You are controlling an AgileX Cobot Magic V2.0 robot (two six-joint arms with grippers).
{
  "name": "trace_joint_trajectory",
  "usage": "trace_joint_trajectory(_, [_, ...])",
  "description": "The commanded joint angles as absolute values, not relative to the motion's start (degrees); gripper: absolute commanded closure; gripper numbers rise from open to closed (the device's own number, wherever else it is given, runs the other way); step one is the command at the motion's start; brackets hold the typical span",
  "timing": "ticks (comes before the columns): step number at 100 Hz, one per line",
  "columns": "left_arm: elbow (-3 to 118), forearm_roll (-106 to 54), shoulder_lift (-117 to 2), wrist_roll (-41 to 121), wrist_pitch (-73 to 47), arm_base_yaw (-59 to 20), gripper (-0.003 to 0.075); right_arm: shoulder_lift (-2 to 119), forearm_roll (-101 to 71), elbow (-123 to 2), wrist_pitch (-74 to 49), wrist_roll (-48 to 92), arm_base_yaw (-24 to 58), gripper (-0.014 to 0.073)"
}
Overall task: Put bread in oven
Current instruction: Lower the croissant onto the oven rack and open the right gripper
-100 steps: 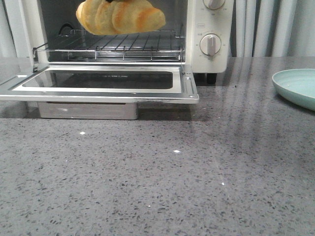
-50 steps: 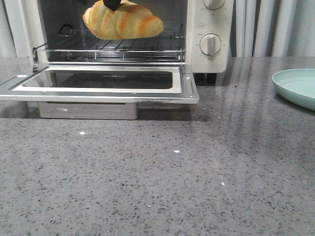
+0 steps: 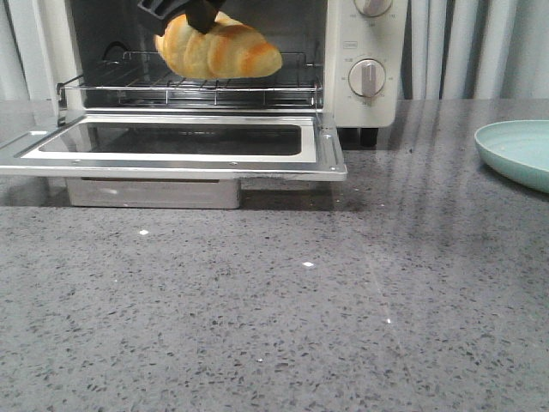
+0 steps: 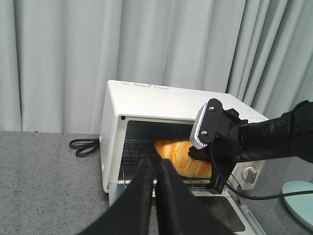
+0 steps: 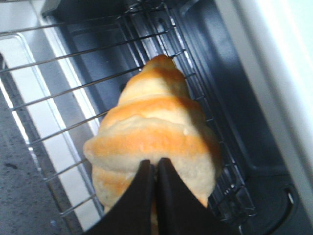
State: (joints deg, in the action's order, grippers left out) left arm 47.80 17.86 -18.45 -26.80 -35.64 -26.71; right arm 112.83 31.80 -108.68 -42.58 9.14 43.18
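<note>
Low front camera faces the oven; left wrist views it from afar, right wrist inside.

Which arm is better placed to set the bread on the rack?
Right. Its gripper already holds the bread inside the open oven, just above the rack. The left gripper is shut, outside the oven.

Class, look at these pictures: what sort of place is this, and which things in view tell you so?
Probably a mock kitchen counter set up for robot trials: a toaster oven with its door open on a speckled grey countertop, a pale green plate beside it, and plain grey curtains behind rather than kitchen walls.
</note>
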Motion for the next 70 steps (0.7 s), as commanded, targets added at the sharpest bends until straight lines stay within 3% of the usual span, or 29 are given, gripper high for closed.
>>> trace_joint_trajectory(1, [49.6, 18.0, -19.0, -27.2, -31.4, -26.5, 0.0742, 109.7, 34.8, -110.7, -38.7, 9.4, 42.7, 0.0661])
trace_joint_trajectory(20, [49.6, 18.0, -19.0, -27.2, -31.4, -26.5, 0.0741, 109.7, 35.2, -110.7, -36.8, 9.4, 42.7, 0.0629])
trace_joint_trajectory(27, [49.6, 18.0, -19.0, -27.2, -31.4, -26.5, 0.0742, 109.7, 35.2, -110.7, -36.7, 9.4, 42.7, 0.0528])
trace_joint_trajectory(40, [49.6, 18.0, -19.0, -27.2, -31.4, -26.5, 0.0741, 109.7, 35.2, -110.7, -36.2, 9.4, 42.7, 0.0244])
trace_joint_trajectory(46, [49.6, 18.0, -19.0, -27.2, -31.4, -26.5, 0.0742, 109.7, 35.2, -110.7, -35.9, 9.4, 42.7, 0.0171])
trace_joint_trajectory(70, [49.6, 18.0, -18.9, -26.9, -31.7, -26.5, 0.0742, 109.7, 35.2, -110.7, -36.0, 9.4, 42.9, 0.0159])
